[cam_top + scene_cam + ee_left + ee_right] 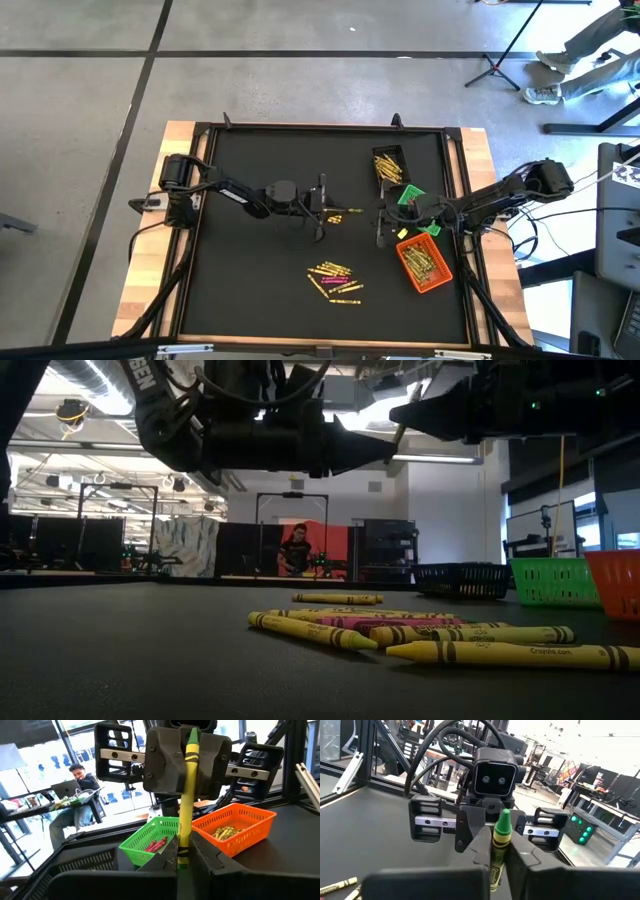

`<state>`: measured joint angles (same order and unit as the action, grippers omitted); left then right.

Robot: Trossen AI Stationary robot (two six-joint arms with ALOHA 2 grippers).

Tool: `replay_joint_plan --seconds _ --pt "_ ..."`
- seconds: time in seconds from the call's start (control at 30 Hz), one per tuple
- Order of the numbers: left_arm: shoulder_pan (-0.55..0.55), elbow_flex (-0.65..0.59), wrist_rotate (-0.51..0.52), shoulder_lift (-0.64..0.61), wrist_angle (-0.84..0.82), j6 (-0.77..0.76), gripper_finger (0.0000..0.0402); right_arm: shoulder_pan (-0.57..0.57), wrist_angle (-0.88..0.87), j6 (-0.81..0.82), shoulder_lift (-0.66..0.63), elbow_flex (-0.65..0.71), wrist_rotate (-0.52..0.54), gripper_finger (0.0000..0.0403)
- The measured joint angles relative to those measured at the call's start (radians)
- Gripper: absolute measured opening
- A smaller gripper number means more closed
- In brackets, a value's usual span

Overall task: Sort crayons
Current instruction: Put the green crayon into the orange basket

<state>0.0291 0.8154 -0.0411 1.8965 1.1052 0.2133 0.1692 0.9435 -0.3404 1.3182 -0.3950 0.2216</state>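
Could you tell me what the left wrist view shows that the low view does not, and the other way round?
Only the left wrist view: a yellow-green crayon clamped between both grippers, left gripper at one end, right gripper at the other, and red crayons inside the green bin.
Only the low view: the loose pile of crayons on the mat.
Both: the black bin, the green bin and the orange bin, and a seated person in the room behind.

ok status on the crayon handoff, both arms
Left gripper and right gripper both shut on one yellow-green crayon, mid-air over table centre. Nothing in the way.
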Motion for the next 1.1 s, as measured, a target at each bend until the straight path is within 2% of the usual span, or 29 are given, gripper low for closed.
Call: replay_joint_plan --seconds 0.07,0.17,0.23,0.4,0.53,0.67,0.77,0.93,1.1 --pt "0.000 0.001 0.001 0.000 -0.011 -0.019 0.0015 0.000 -0.005 0.001 0.000 0.000 0.003 0.0032" --pt "0.008 0.002 0.014 0.000 -0.051 -0.072 0.0042 0.000 -0.029 -0.005 -0.009 0.000 0.027 0.0021" --pt "0.019 0.002 0.025 0.000 -0.097 -0.098 0.0066 0.000 -0.115 -0.006 -0.038 -0.017 0.056 0.0012" --pt "0.034 0.002 0.027 0.000 -0.158 -0.071 0.0114 0.001 -0.592 0.086 -0.137 -0.149 0.110 0.0028" --pt "0.034 0.002 0.033 0.000 -0.206 -0.041 0.0124 0.002 -1.035 0.247 -0.190 -0.297 0.113 0.0031" --pt "0.034 0.002 0.039 0.000 -0.225 -0.009 0.0125 0.002 -1.480 0.476 -0.196 -0.437 -0.006 0.0013" --pt "0.033 0.002 0.039 0.000 -0.236 -0.001 0.0125 0.017 -1.681 0.670 -0.199 -0.480 -0.143 0.0015" --pt "0.033 0.002 0.039 0.000 -0.241 -0.001 0.0125 0.152 -1.825 0.949 -0.205 -0.441 -0.253 0.0028" --pt "0.033 0.002 0.042 0.000 -0.241 -0.001 0.0125 0.318 -1.831 1.220 -0.204 -0.338 -0.292 0.0013"
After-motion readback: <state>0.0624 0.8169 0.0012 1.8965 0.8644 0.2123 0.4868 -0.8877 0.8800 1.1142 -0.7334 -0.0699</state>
